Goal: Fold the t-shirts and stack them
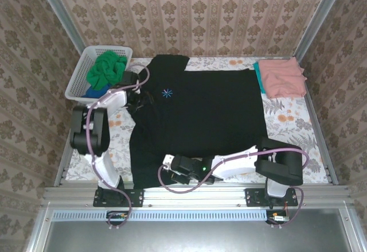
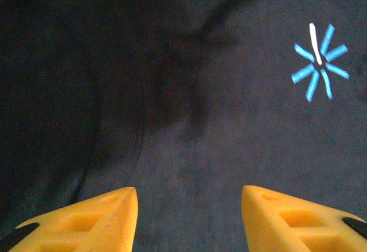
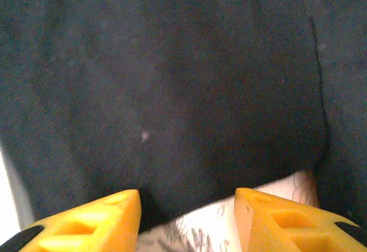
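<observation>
Black tee (image 1: 200, 114): spread flat across the surface (image 1: 289, 123), not yet folded; likely the one in hand.
Done: salmon pink tee (image 1: 282, 77) folded on the teal tee (image 1: 258, 74), far right corner.
Left: green tee (image 1: 107, 69) and blue tee (image 1: 92, 93), bunched in the basket (image 1: 75, 82).
Left end effector (image 2: 189, 197): fingers apart, empty, over the black tee beside its star print (image 2: 319, 62).
Right end effector (image 3: 187, 197): fingers apart, empty, at the black tee's near hem.

Five t-shirts (image 1: 200, 114) in all — one basket (image 1: 77, 81)
</observation>
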You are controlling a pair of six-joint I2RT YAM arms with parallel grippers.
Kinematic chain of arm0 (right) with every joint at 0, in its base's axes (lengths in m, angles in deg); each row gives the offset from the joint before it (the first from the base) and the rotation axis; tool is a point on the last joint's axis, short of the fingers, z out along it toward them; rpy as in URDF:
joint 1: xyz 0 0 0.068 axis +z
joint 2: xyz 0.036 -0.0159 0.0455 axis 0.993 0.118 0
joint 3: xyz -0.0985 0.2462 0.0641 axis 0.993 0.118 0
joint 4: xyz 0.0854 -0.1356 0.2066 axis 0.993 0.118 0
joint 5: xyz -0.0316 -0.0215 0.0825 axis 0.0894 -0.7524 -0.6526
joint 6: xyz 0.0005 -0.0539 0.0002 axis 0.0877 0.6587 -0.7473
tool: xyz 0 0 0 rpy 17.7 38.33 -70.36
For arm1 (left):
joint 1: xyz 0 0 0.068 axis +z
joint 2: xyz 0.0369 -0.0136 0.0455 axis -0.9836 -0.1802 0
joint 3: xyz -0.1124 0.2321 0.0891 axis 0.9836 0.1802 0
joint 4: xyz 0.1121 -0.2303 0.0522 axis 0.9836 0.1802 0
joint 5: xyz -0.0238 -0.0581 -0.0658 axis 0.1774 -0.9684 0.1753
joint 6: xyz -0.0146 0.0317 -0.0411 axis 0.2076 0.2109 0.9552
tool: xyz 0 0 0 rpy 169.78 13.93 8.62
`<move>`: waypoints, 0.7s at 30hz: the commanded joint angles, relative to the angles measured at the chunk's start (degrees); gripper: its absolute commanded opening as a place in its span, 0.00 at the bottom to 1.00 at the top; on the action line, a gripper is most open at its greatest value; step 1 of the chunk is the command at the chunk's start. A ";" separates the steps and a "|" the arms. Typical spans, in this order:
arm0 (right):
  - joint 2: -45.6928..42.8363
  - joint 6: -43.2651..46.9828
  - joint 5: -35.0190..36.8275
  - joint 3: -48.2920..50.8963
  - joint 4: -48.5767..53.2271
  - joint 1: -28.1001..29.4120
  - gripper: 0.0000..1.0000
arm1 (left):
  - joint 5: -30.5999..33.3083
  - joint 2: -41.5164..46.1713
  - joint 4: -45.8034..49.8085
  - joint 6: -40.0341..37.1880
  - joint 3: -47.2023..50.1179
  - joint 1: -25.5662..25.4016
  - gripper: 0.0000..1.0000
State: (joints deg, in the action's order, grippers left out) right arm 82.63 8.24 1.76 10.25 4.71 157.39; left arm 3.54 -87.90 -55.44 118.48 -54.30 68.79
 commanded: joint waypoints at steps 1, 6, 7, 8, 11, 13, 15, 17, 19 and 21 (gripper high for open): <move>-6.42 -1.47 1.23 1.49 5.31 0.27 0.50 | 0.45 -5.59 1.37 -3.10 -4.39 0.85 0.51; -13.37 -1.77 2.90 1.55 4.14 -1.33 0.56 | 1.56 -12.23 2.65 -4.06 -9.36 2.46 0.53; -13.89 -2.68 3.69 1.58 3.49 -2.62 0.57 | 1.00 -13.45 3.04 -4.24 -10.65 2.62 0.53; -14.29 -4.12 4.03 1.33 3.42 -4.90 0.57 | 0.71 -15.15 3.87 -4.38 -12.53 2.80 0.53; -14.28 -9.57 5.12 0.08 4.49 -13.95 0.66 | 0.16 -18.70 4.68 -5.27 -17.56 2.49 0.53; -11.34 -13.38 6.04 -3.93 9.52 -21.35 0.68 | -0.80 -20.55 5.63 -5.76 -20.99 2.09 0.54; -5.92 -15.35 8.39 -10.05 15.41 -28.20 0.68 | -1.08 -21.30 7.16 -6.36 -23.33 1.63 0.54; 0.56 -17.13 11.27 -16.87 21.40 -33.38 0.68 | -0.23 -18.84 7.57 -6.54 -22.01 1.29 0.58; 6.69 -18.83 10.37 -23.27 26.76 -38.43 0.65 | 1.31 -12.90 6.50 -6.51 -17.08 1.17 0.63; 11.74 -20.90 8.01 -28.06 30.79 -43.05 0.63 | 3.98 -4.27 5.07 -6.03 -8.92 1.25 0.72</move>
State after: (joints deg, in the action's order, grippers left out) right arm 88.91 -7.43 9.25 -13.40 23.31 118.53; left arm 4.39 -101.89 -53.71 113.19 -70.24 70.15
